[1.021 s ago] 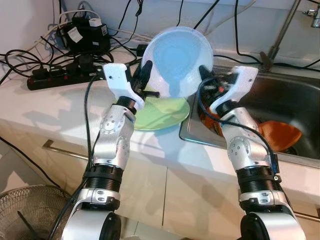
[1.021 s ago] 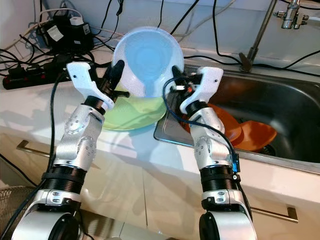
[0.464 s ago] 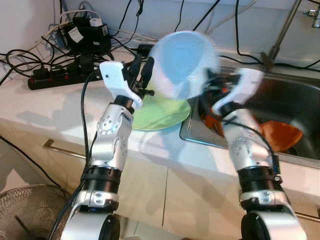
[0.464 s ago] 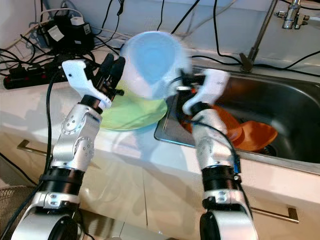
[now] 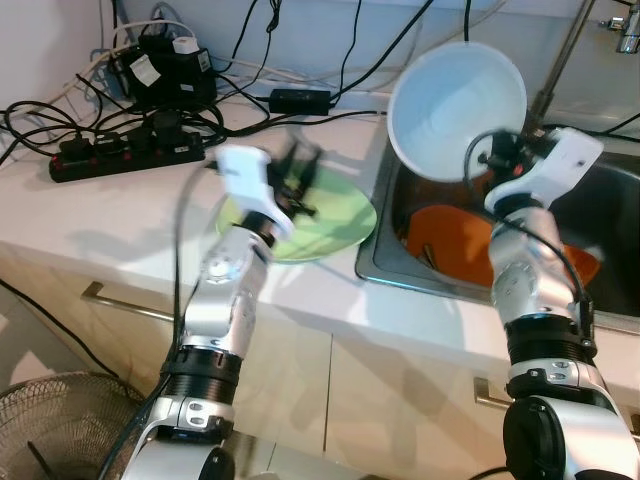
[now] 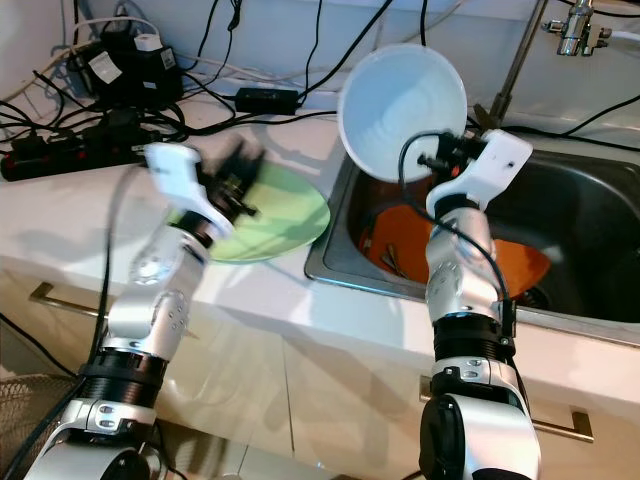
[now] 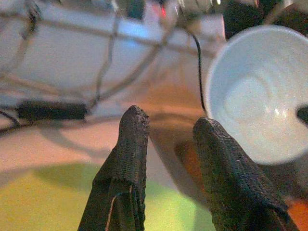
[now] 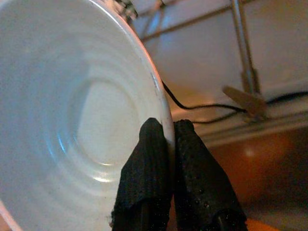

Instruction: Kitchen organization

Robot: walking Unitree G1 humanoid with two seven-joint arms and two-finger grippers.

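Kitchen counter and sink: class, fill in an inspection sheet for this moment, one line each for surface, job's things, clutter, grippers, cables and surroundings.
Surface: pale kitchen counter beside a steel sink.
Job's things: round white plastic bowl held tilted above the sink; flat green plate on the counter at the sink's edge; orange dishes in the sink.
Clutter: black power strip and black adapter box at the back of the counter.
Grippers: right gripper pinches the bowl's rim; left gripper open over the plate, blurred.
Cables: black leads tangled on the counter and up the wall.
Surroundings: tap pipe; wire basket on the floor.
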